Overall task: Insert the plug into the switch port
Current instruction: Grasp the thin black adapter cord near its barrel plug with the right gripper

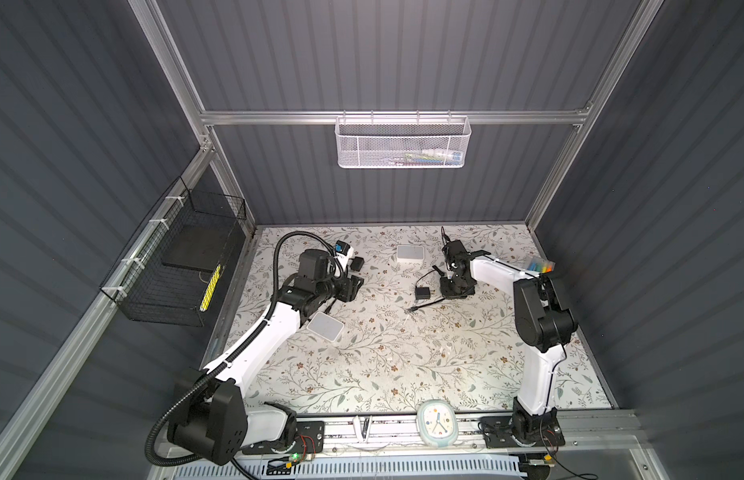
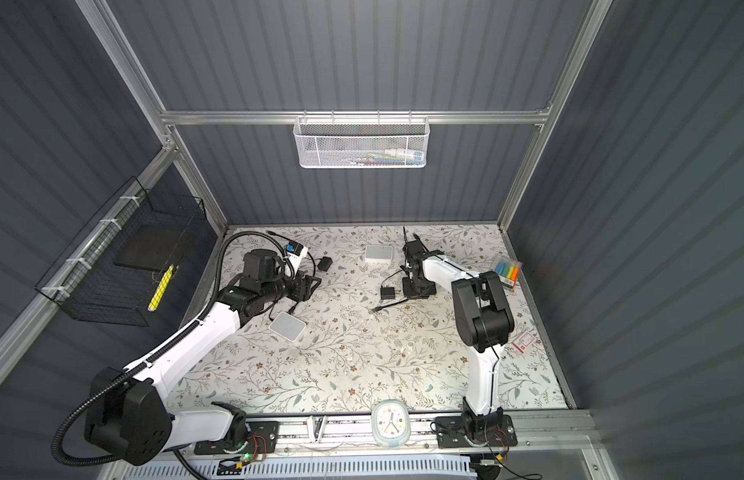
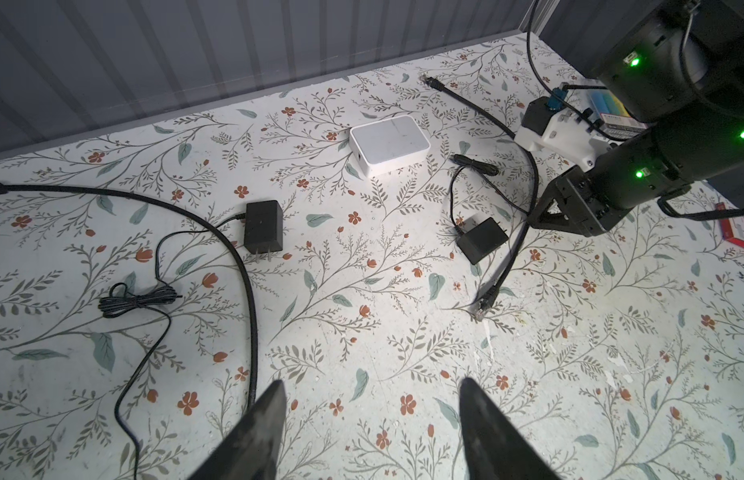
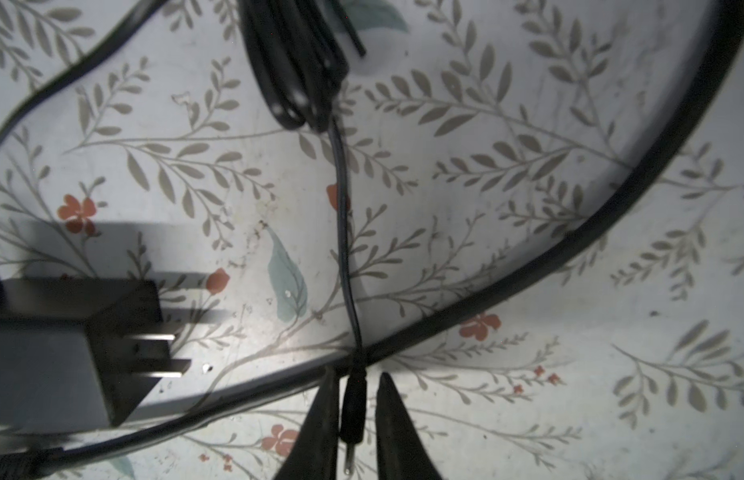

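A small black barrel plug (image 4: 353,409) on a thin cord lies on the floral table between the tips of my right gripper (image 4: 358,372). One finger touches it and a narrow gap shows at the other. The cord runs to a black power adapter (image 4: 50,353) (image 1: 422,292). In both top views the right gripper (image 1: 453,286) (image 2: 416,286) points down at the table and hides the plug. A white switch box (image 1: 410,252) (image 3: 389,145) sits behind it. A second white box (image 1: 325,327) lies by the left arm. My left gripper (image 3: 373,381) (image 1: 353,286) hovers open and empty.
A thick black network cable (image 4: 528,286) (image 1: 420,307) crosses under the thin cord. A second black adapter (image 3: 263,225) with a bundled cord lies near the left arm. Markers (image 1: 538,266) and a red card (image 2: 524,341) sit at the right, a clock (image 1: 437,423) at the front rail.
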You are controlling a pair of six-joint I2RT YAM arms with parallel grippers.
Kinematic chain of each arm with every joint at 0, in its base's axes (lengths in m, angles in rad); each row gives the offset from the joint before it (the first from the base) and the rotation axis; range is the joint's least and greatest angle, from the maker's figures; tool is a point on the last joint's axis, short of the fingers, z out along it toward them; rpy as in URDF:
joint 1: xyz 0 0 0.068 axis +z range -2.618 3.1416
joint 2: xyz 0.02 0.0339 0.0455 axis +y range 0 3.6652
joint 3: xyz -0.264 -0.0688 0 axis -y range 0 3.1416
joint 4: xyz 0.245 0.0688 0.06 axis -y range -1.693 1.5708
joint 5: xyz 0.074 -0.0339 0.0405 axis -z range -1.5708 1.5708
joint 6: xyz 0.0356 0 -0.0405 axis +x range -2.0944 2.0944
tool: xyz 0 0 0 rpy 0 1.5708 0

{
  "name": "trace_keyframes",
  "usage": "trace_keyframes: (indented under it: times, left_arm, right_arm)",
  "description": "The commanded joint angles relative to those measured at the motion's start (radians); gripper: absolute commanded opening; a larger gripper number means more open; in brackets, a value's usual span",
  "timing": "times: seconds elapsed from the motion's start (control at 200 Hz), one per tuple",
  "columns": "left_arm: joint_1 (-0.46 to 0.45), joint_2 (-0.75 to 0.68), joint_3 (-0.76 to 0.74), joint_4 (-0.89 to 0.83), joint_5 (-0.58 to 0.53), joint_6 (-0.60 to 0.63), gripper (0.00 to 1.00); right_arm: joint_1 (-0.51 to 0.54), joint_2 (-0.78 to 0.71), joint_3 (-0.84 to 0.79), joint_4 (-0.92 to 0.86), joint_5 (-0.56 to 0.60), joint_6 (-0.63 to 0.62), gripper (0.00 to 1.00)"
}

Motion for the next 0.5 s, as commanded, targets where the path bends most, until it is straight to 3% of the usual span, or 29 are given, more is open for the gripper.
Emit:
trace_keyframes:
  times: [0.0,0.255,0.495]
  left_arm:
    - [0.005,0.009,0.035,-0.016,0.016,0.015,0.66]
    - [0.005,0.004,0.026,-0.019,0.011,0.017,0.66]
    - [-0.019,0.054,0.002,0.069,0.204,-0.005,0.65]
  right_arm:
    - [0.0,0.017,0.001,-0.01,0.017,0.013,0.17]
    - [0.001,-0.035,0.004,-0.027,0.008,-0.001,0.02]
    - [0.001,-0.23,-0.025,-0.086,-0.053,-0.043,0.0]
